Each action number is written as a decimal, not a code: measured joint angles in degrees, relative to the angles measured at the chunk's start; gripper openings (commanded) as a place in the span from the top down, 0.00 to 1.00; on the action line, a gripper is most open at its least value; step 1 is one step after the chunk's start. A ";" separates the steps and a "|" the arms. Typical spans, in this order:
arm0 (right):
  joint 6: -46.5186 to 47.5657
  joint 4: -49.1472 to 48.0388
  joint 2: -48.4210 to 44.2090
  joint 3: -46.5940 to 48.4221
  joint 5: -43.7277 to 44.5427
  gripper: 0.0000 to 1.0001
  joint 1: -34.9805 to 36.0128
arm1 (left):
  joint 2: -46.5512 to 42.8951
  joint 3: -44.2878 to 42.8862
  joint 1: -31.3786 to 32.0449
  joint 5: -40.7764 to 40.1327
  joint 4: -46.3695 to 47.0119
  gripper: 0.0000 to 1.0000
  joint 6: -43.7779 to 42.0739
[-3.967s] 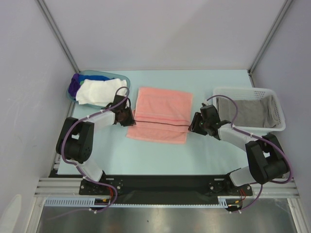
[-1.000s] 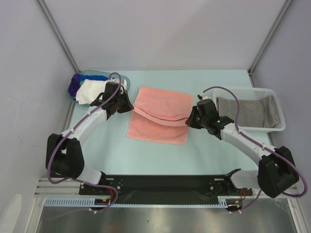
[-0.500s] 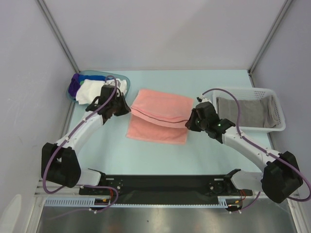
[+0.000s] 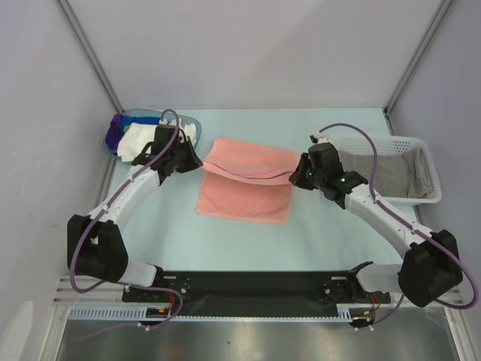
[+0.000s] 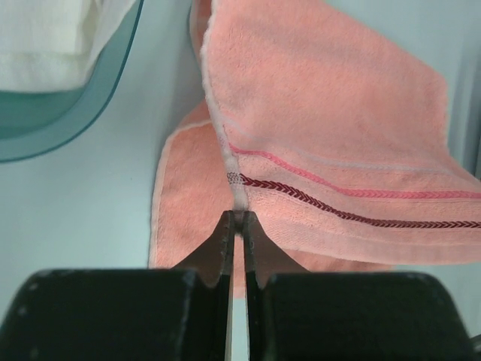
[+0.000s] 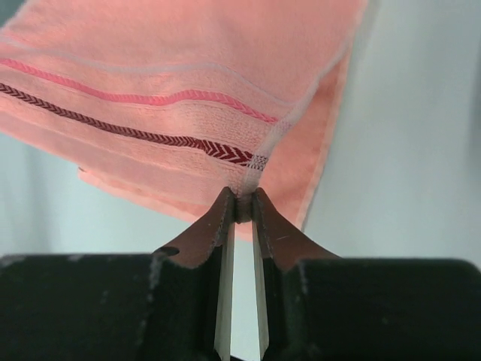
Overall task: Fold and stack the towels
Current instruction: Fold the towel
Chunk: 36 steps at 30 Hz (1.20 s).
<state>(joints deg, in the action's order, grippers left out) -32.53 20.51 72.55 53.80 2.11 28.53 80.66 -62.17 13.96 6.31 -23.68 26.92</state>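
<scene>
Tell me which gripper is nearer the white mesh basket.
Right. The right gripper pinches the pink towel at one corner, close beside the basket. The left gripper pinches the opposite corner, across the towel, beside the blue tub.

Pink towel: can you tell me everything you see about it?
The pink towel is soft, fluffy terry cloth with a dark red braided stripe and a lighter pink line near one edge. It lies in the middle of the pale blue table, half lifted: the left gripper and right gripper each pinch a corner, holding that edge up over the part lying flat.
</scene>
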 measured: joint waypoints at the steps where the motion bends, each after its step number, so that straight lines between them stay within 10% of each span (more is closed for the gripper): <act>1: 0.13 -0.15 0.96 1.09 -0.24 1.00 -0.33 | 1.14 -1.38 0.00 0.11 0.11 1.00 -0.02; 36: -5.68 -6.80 -1.79 -20.31 -2.93 0.99 8.55 | -6.40 25.29 0.00 1.31 8.90 1.00 4.59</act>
<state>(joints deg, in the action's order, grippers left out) -38.22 13.72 70.76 33.50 -0.82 37.08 74.26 -36.88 13.96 7.62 -14.79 31.51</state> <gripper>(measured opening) 0.163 0.067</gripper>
